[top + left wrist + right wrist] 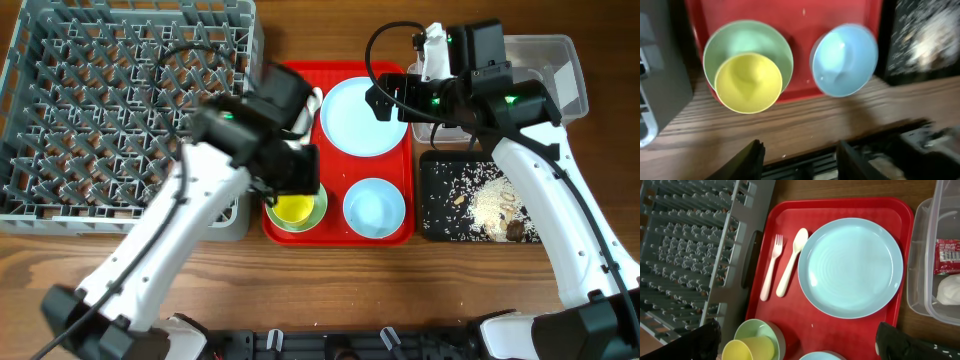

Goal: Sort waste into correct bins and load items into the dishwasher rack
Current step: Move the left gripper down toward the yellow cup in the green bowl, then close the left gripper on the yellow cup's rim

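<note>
Six items on the red tray (850, 335), none in the dishwasher rack (60, 205) at upper left yet: yellow cup (747, 82) nested in pale-green bowl (750, 37) at the tray's lower left, light-blue bowl (845, 59) just beside, plate (850, 267) above, fork (771, 270) and spoon (791, 260) at its left. Seemingly done with waste: sachet (949, 256) and tissue (950, 290) in clear tub (920, 240), rice (490, 205) in black tray (440, 215). Hovering by the nested pair, left gripper (800, 150) parted and empty, likely because the cup must come out first; right gripper (802, 342) spread wide, holding nothing.
</note>
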`<state>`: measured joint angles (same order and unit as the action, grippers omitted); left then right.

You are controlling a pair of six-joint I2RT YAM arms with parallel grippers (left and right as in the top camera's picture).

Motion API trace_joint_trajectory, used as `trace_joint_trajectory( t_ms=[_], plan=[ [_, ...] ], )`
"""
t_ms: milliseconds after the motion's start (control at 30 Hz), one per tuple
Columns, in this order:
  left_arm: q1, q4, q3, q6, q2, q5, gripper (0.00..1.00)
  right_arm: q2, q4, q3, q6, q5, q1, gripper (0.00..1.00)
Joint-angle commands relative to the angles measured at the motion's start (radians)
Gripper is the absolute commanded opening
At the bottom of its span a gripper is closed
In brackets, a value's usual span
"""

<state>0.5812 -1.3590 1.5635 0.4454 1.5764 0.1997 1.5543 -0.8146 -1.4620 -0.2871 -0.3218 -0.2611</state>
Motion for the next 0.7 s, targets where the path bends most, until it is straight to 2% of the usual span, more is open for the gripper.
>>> trace_joint_trajectory(
  t_ms=[0, 167, 300, 400, 667],
  plan=[
    [0.079, -0.013, -0.013, 0.012, 0.031, -0.183, 0.45, 0.013, 0.002, 0.002, -0.009, -0.016, -0.001, 1.0],
    [0.095, 0.078, -0.137, 0.031, 0.031, -0.183, 0.45, 0.013, 0.002, 0.002, -0.008, -0.016, -0.001, 1.0],
    [0.096, 0.225, -0.284, 0.034, 0.031, -0.183, 0.35, 0.013, 0.002, 0.002, -0.008, -0.016, -0.001, 1.0],
    [0.096, 0.338, -0.391, 0.034, 0.031, -0.151, 0.32, 0.013, 0.002, 0.002, -0.009, -0.016, -0.002, 1.0],
    [0.096, 0.442, -0.45, 0.033, 0.032, -0.108, 0.29, 0.013, 0.002, 0.002, -0.009, -0.016, -0.001, 1.0]
  ],
)
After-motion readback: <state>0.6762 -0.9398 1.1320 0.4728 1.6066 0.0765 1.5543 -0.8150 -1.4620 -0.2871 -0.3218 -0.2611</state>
